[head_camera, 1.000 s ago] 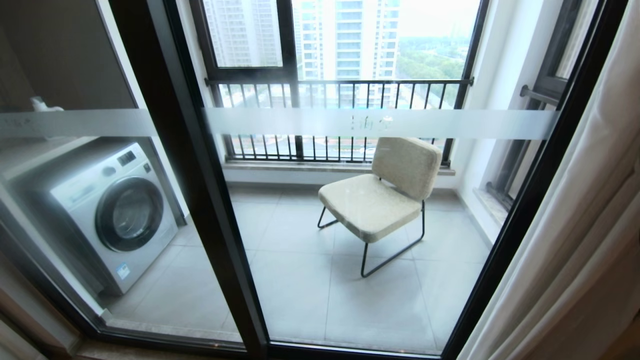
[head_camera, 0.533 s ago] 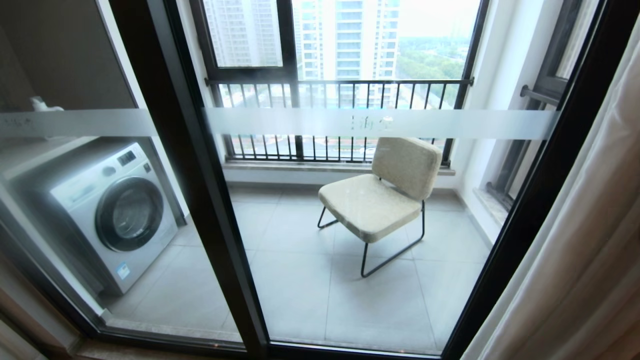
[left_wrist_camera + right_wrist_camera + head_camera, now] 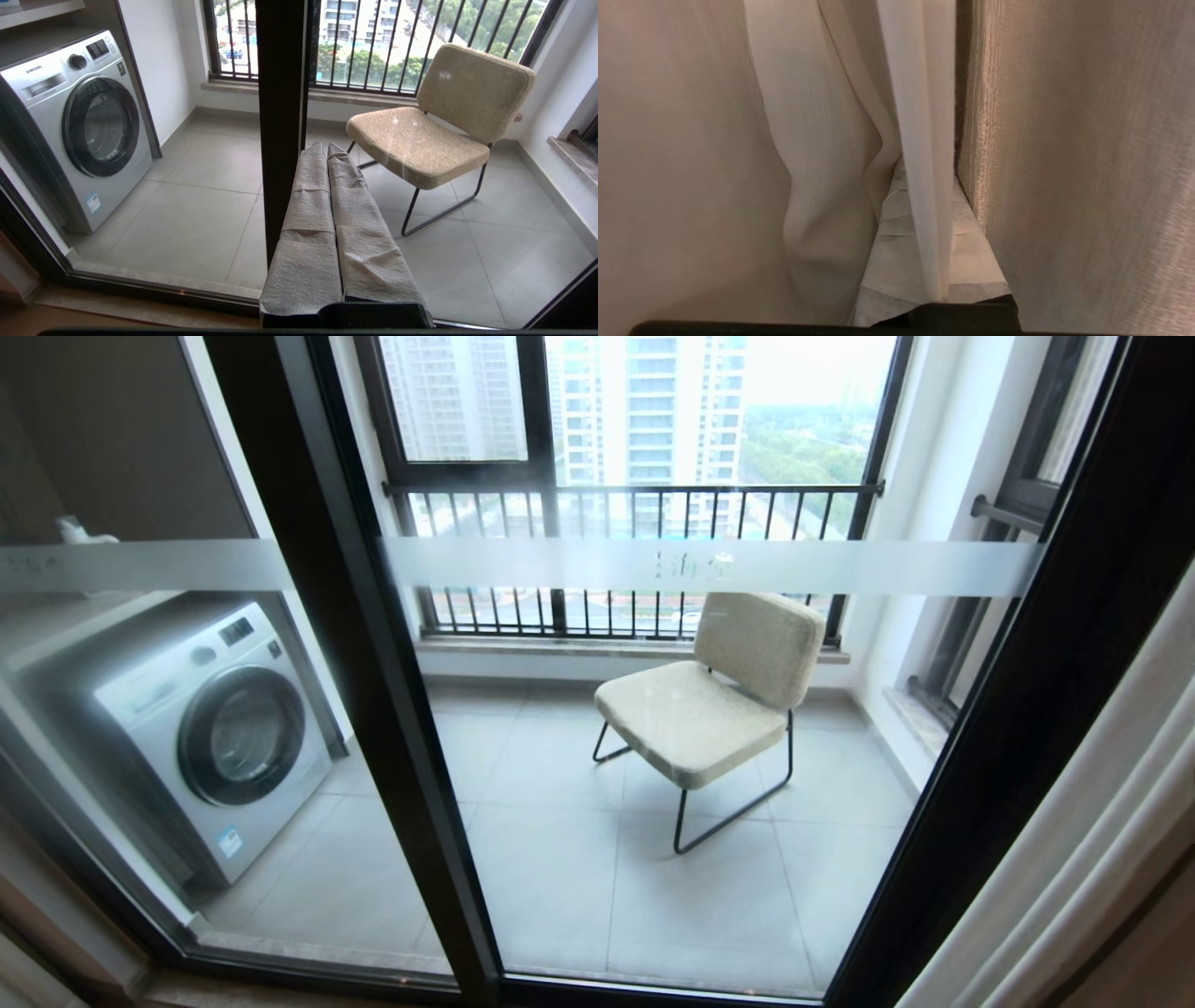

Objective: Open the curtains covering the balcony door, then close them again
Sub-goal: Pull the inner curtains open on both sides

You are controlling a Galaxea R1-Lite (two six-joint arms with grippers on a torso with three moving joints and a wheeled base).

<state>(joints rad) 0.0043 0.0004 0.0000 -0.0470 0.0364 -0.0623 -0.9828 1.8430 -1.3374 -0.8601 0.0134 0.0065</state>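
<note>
Right gripper (image 3: 924, 186) hemmed in by curtains (image 3: 822, 140); glass of balcony door (image 3: 373, 709) blocks fwd reach.

The right gripper's (image 3: 924, 205) paper-wrapped fingers (image 3: 892, 261) pushed in among the curtains (image 3: 822, 140): pale sheer folds on one side, textured beige fabric (image 3: 1064, 163) on the other, one sheer fold pinched between the closed fingers.

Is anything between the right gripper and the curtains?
Nothing visible: the right gripper is already buried in the curtains, a sheer white fold gripped between its shut fingers and the thick beige layer alongside.
</note>
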